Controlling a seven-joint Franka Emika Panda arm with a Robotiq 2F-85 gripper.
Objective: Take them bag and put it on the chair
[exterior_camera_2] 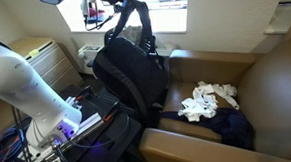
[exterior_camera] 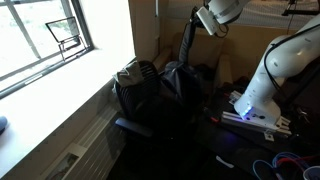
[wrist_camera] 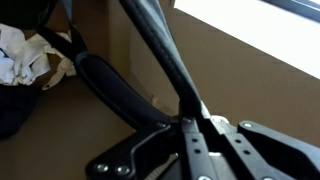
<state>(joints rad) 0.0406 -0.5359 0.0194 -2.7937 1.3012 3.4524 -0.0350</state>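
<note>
A black backpack (exterior_camera_2: 131, 75) hangs upright from its strap (wrist_camera: 160, 55); it also shows in an exterior view (exterior_camera: 180, 88). My gripper (wrist_camera: 190, 125) is shut on the top of that strap, and it shows high above the bag in both exterior views (exterior_camera: 200, 24) (exterior_camera_2: 118, 1). The strap is pulled taut. The bag's lower part rests on or just over a black office chair (exterior_camera: 135, 85), whose seat edge shows below the bag (exterior_camera_2: 117, 140). I cannot tell whether the bag's weight is on the seat.
A brown leather sofa (exterior_camera_2: 270, 88) holds white crumpled cloth (exterior_camera_2: 210, 99) and dark clothing (exterior_camera_2: 233, 126). The robot's white base (exterior_camera: 255, 95) stands next to the chair with cables (exterior_camera: 280, 160) on the black table. A window wall (exterior_camera: 60, 70) is beside the chair.
</note>
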